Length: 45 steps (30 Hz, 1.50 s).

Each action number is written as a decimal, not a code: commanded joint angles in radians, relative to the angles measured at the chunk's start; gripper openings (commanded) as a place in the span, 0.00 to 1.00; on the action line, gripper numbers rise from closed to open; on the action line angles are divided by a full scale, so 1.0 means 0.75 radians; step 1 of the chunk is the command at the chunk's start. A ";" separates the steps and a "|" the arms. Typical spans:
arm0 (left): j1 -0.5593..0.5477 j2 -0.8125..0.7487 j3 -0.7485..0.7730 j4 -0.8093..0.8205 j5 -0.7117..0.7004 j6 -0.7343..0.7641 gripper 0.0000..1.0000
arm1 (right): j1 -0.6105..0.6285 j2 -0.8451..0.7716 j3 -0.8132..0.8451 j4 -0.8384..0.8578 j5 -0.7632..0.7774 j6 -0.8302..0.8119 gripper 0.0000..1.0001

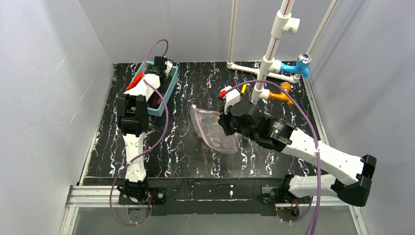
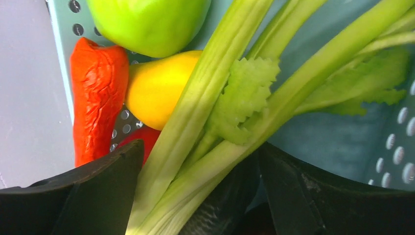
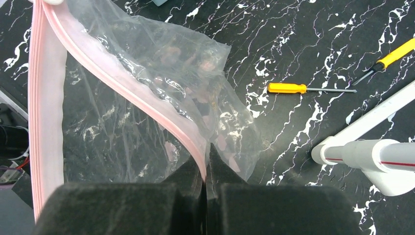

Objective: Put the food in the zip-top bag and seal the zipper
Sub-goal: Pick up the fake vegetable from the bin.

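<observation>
Left wrist: we're straddling celery (image 2: 210, 83) with left gripper (image 2: 200, 147) spread; right gripper (image 3: 206, 164) pinching zipper (image 3: 46, 107) at 6 o'clock; round stalks maybe slipping out.

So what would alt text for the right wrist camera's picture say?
The right gripper is shut on the pink zipper of a clear bag, holding its mouth open over a black marbled table. A yellow screwdriver and a white pipe lie to the right.

Celery (image 2: 205, 122) fills the gap between my left fingers (image 2: 93, 196); red pepper (image 2: 95, 98) crowds nine o'clock, basket wall (image 2: 386, 147) three.
</observation>
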 commanded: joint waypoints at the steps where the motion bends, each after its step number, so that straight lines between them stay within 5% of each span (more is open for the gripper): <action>1: 0.018 0.002 0.024 -0.093 0.056 -0.057 0.76 | -0.008 0.023 0.079 -0.003 -0.018 0.025 0.01; 4: 0.017 -0.009 0.022 -0.085 0.034 -0.065 0.54 | -0.008 0.042 0.097 -0.012 -0.020 0.035 0.01; 11: 0.017 -0.148 -0.016 -0.030 0.002 -0.073 0.31 | -0.008 0.042 0.094 -0.031 0.002 0.040 0.01; 21: 0.015 -0.483 -0.026 -0.011 0.006 -0.139 0.02 | -0.008 0.015 0.072 -0.026 0.002 0.076 0.01; 25: 0.016 -0.715 -0.085 -0.038 0.086 -0.263 0.00 | -0.012 0.059 0.118 -0.061 -0.006 0.091 0.01; 31: 0.017 -1.215 -0.296 -0.029 0.539 -0.647 0.00 | -0.040 0.121 0.213 -0.101 -0.103 0.124 0.01; 39: 0.021 -1.804 -0.712 0.436 1.183 -1.245 0.00 | -0.117 0.170 0.279 -0.075 -0.362 0.168 0.01; 45: 0.019 -1.883 -0.929 1.229 1.431 -1.991 0.00 | -0.148 0.216 0.294 -0.029 -0.470 0.227 0.01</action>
